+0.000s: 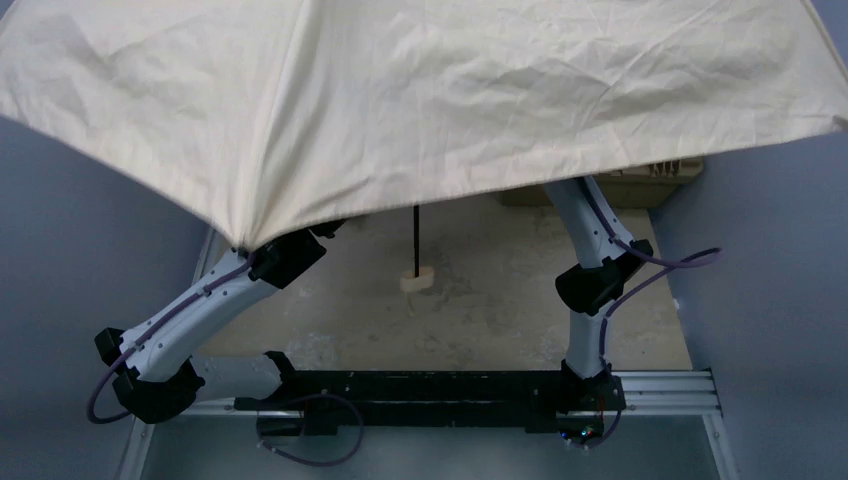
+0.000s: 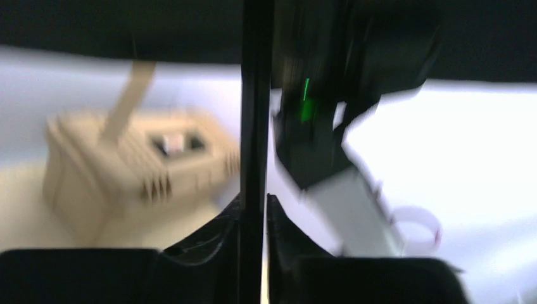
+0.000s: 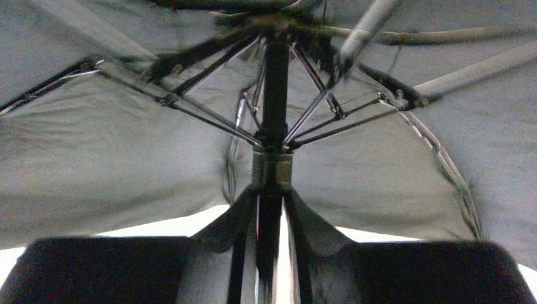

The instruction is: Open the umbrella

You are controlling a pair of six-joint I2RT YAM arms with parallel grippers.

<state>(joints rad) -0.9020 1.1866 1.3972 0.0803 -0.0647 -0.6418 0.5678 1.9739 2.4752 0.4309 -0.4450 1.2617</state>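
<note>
Beige-tan fabric folding umbrella (image 1: 420, 90) spreads mostly open across twelve o'clock. Left gripper (image 2: 254, 204) and right gripper (image 3: 270, 197) both clench its thin black shaft (image 1: 415, 238). Opening looks unfinished; pushing the runner up remains.

Mostly open beige umbrella (image 1: 420, 90), thin black shaft (image 1: 415, 235) upright, small cream handle (image 1: 418, 280) at bottom.

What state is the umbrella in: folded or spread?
Spread. The umbrella spans the top view; underneath, ribs fan out from the shaft.
</note>
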